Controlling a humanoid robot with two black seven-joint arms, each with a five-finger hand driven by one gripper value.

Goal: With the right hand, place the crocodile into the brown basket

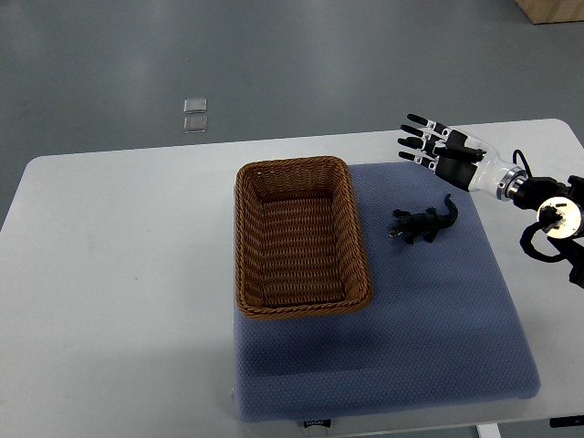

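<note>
A small dark crocodile toy (426, 221) lies on the blue mat (429, 319), just right of the brown wicker basket (249, 239). The basket holds nothing. My right hand (429, 143) hovers above and to the right of the crocodile, near the mat's far right corner. Its fingers (415, 119) are spread and point left, holding nothing. A clear gap separates the hand from the toy. The left arm does not show.
The mat covers the right half of a white table (119, 274). Two small clear squares (195, 114) lie on the grey floor beyond the table. A wooden box corner (552, 9) shows at the top right.
</note>
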